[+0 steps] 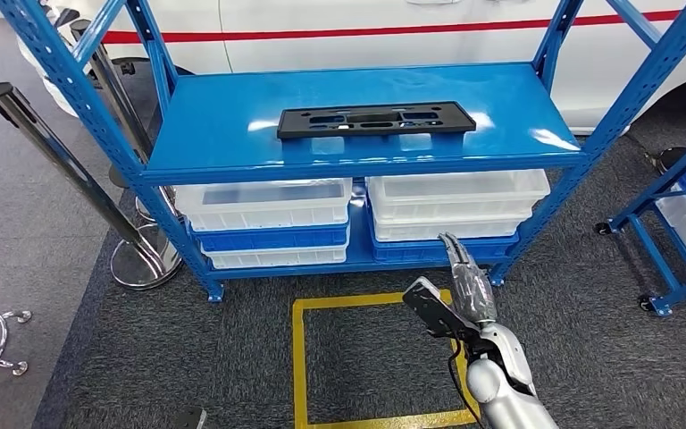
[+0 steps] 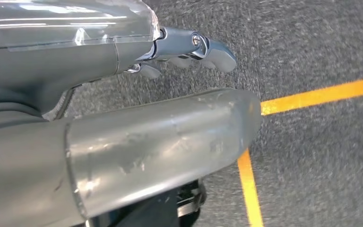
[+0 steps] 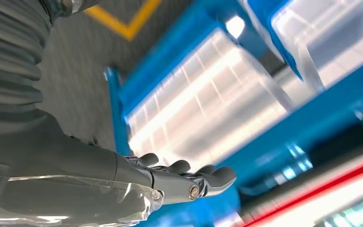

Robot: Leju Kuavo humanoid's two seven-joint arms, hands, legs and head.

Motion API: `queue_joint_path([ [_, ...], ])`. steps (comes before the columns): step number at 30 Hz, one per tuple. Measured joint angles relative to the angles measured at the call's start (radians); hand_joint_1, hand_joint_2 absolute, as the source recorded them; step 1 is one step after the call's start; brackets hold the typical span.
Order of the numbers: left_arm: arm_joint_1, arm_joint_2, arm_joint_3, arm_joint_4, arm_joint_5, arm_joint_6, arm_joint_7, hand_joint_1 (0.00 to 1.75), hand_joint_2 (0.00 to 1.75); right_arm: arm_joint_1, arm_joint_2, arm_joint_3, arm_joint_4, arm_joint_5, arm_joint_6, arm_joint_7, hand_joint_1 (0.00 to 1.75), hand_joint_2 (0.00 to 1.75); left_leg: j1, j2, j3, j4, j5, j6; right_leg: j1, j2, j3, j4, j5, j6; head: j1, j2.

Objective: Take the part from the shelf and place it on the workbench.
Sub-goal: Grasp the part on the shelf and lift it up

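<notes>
A black part lies flat on the blue shelf, untouched, as the right hand rises toward it, fingers extended and empty; the left hand hangs over carpet, holding nothing.

Part flat on shelf top, centred. Below it, bins at 9 o'clock and bins at 3 o'clock, stacked side by side. Floor square at 6 o'clock of shelf. Right robot hand over square's 3 o'clock edge, just before lower bins. Posts at 9 o'clock of shelf; cart at 3 o'clock.
</notes>
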State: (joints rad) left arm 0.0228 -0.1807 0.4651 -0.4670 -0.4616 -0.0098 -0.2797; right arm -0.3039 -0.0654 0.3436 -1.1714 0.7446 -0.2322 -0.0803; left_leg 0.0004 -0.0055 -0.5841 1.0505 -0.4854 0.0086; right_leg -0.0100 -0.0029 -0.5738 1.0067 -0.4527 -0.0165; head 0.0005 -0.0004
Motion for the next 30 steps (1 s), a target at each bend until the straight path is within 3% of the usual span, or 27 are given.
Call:
queue_joint_path([
  [3,0.001,0.000,-0.022,-0.003,0.000,-0.005,0.010,0.00,0.00,-0.019,-0.009,0.050,-0.017,0.092,-0.032,0.016,0.00,1.75,0.008,0.000,-0.088,0.188,-0.092,-0.013,-0.002,-0.001,0.001,-0.002,0.001,-0.007,0.000,0.000],
  [4,0.002,0.000,-0.029,-0.003,0.000,-0.006,0.013,0.00,0.00,-0.022,-0.012,0.064,-0.022,0.123,-0.043,0.023,0.00,1.75,0.010,0.001,-0.114,0.240,-0.107,-0.017,-0.002,-0.001,0.001,-0.002,0.001,-0.007,0.000,0.000],
  [5,0.003,0.000,-0.039,-0.004,-0.001,-0.008,0.016,0.00,0.00,-0.025,-0.014,0.076,-0.028,0.155,-0.055,0.029,0.00,1.75,0.013,0.001,-0.123,0.252,-0.098,-0.020,-0.002,-0.001,0.001,-0.001,-0.001,-0.007,0.000,0.000],
  [6,0.005,0.000,-0.047,-0.006,-0.002,-0.010,0.018,0.00,0.00,-0.028,-0.016,0.086,-0.035,0.185,-0.067,0.036,0.00,1.75,0.015,0.001,-0.112,0.225,-0.071,-0.022,-0.003,-0.001,0.002,0.000,-0.002,-0.005,0.000,0.000],
  [8,0.006,0.000,-0.067,-0.014,-0.003,-0.013,0.021,0.00,0.00,-0.038,-0.020,0.105,-0.059,0.248,-0.096,0.049,0.00,1.75,0.019,0.002,-0.051,0.090,0.001,-0.022,-0.005,0.001,0.004,0.007,-0.009,0.002,0.000,0.000],
  [10,0.005,0.000,-0.085,-0.019,-0.003,-0.019,0.024,0.00,0.00,-0.052,-0.023,0.122,-0.085,0.313,-0.126,0.064,0.00,1.75,0.017,0.002,-0.005,-0.010,0.031,-0.016,-0.002,0.003,0.000,0.016,-0.016,0.012,0.000,0.000],
  [12,0.004,0.000,-0.095,-0.021,-0.003,-0.024,0.026,0.00,0.00,-0.059,-0.024,0.131,-0.099,0.349,-0.143,0.073,0.00,1.75,0.014,0.001,0.002,-0.026,0.027,-0.010,0.001,0.004,-0.004,0.021,-0.018,0.018,0.000,0.000],
  [20,0.005,0.000,-0.100,-0.025,-0.003,-0.025,0.027,0.00,0.00,-0.062,-0.024,0.136,-0.106,0.370,-0.151,0.077,0.00,1.75,0.013,0.001,0.001,-0.025,0.027,-0.008,0.001,0.003,-0.004,0.019,-0.017,0.021,0.000,0.000],
  [22,0.009,0.000,-0.110,-0.030,-0.001,-0.028,0.029,0.00,0.00,-0.067,-0.025,0.147,-0.121,0.394,-0.160,0.080,0.00,1.75,0.014,0.001,0.003,-0.031,0.029,0.003,-0.001,0.003,-0.002,0.018,-0.019,0.030,0.000,0.000],
  [23,0.011,0.000,-0.120,-0.037,0.002,-0.032,0.032,0.00,0.00,-0.072,-0.027,0.158,-0.134,0.407,-0.163,0.082,0.00,1.75,0.014,0.001,0.006,-0.034,0.029,0.013,-0.003,0.003,-0.025,0.065,-0.045,0.037,0.000,0.000],
  [24,0.013,0.000,-0.132,-0.043,0.006,-0.036,0.037,0.00,0.00,-0.075,-0.029,0.171,-0.145,0.415,-0.164,0.082,0.00,1.75,0.013,0.000,0.012,-0.037,0.027,0.022,-0.005,0.003,-0.067,0.138,-0.067,0.043,0.000,0.000],
  [26,0.016,-0.001,-0.156,-0.056,0.012,-0.042,0.044,0.00,0.00,-0.083,-0.033,0.193,-0.164,0.425,-0.163,0.081,0.00,1.75,0.009,-0.002,0.033,-0.038,0.010,0.028,0.000,0.002,-0.095,0.148,-0.037,0.034,0.000,0.000],
  [28,0.017,-0.002,-0.168,-0.061,0.013,-0.043,0.045,0.00,0.00,-0.087,-0.034,0.203,-0.173,0.428,-0.162,0.081,0.00,1.75,0.005,-0.003,0.045,-0.037,-0.005,0.019,0.009,0.002,-0.056,0.031,0.032,0.018,0.000,0.000],
  [30,0.017,-0.002,-0.172,-0.062,0.013,-0.043,0.045,0.00,0.00,-0.088,-0.035,0.205,-0.177,0.429,-0.162,0.081,0.00,1.75,0.004,-0.002,0.046,-0.041,-0.009,0.009,0.010,0.004,-0.053,0.022,0.025,0.012,0.000,0.000],
])
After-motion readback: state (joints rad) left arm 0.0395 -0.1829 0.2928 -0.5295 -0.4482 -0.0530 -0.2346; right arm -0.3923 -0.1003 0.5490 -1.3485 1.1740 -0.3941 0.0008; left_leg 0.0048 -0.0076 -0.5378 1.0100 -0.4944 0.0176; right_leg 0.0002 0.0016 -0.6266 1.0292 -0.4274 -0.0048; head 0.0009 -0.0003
